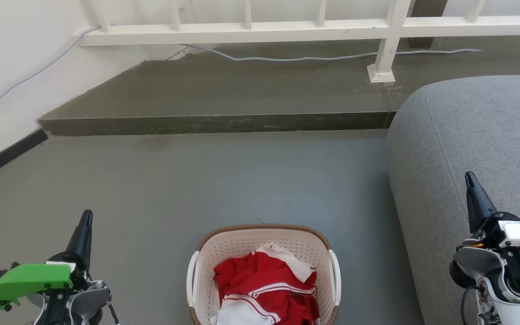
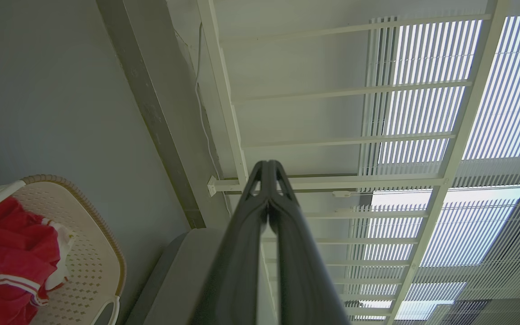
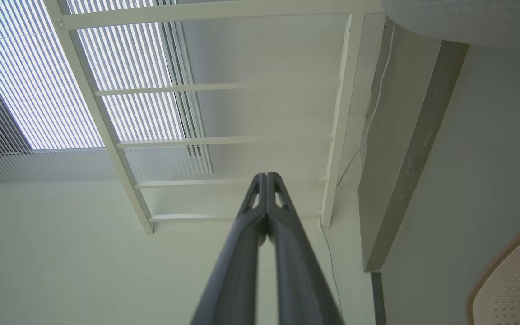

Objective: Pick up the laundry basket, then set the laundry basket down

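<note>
From the head view, the cream-white perforated plastic laundry basket with the brown woven-look rim [image 1: 242, 246] stands on the grey floor [image 1: 174, 180] at the bottom middle. It is between my two tools, well apart from each, and near the grey fabric sofa [image 1: 467, 135] on my right. Crumpled red-and-white garments [image 1: 264, 280] lie inside it. The basket's near end is cut off by the frame edge, so I cannot see its base band there. The left tool [image 1: 87, 214] and right tool [image 1: 470, 178] each show as a single dark spike.

I judge the pick-up needs both tools opened, lowered and brought inward onto the two white side handles [image 1: 192, 280] together, so the lift stays level.

In the left wrist view, the left tool [image 2: 268, 166] has its fingers pressed together, gripping nothing. The basket [image 2: 88, 253] sits low left, partly cropped.

In the right wrist view, the right tool [image 3: 266, 177] is likewise closed and empty. A corner of the basket [image 3: 508, 280] shows, and I cannot make out a handle on it.
</note>
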You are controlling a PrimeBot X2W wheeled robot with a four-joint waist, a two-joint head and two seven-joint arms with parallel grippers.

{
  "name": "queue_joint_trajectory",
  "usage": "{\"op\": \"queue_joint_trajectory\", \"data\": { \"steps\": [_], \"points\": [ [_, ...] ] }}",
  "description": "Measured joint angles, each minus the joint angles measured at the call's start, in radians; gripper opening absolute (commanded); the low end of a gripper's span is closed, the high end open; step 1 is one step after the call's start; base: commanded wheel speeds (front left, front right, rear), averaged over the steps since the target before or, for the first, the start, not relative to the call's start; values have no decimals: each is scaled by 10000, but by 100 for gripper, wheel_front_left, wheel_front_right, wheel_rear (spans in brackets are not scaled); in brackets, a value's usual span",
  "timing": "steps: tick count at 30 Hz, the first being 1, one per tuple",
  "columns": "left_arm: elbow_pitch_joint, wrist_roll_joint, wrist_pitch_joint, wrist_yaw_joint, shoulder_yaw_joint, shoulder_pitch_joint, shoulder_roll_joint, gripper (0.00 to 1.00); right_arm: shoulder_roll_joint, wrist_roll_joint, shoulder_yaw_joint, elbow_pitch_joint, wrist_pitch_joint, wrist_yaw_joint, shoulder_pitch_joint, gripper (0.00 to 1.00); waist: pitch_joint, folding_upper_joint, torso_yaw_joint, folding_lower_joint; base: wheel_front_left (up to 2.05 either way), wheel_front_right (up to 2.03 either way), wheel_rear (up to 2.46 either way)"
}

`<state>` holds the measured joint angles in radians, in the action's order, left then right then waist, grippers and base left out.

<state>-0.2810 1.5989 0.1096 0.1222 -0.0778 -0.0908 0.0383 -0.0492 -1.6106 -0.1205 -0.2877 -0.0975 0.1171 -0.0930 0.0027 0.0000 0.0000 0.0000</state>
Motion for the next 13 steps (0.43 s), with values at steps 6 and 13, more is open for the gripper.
{"op": "queue_joint_trajectory", "data": {
  "steps": [6, 13],
  "points": [
    [4, 0, 2, 0, -17, 0, -8, 0, 2, 0, -6, 4, -2, 2, 1, 0, 0, 0, 0, 0, 0, 0, 0],
    [8, 0, 2, 0, -19, 0, -10, 0, 4, 0, -10, 6, -2, 2, 2, 0, 1, 0, 0, 0, 0, 0, 0]
  ]
}}
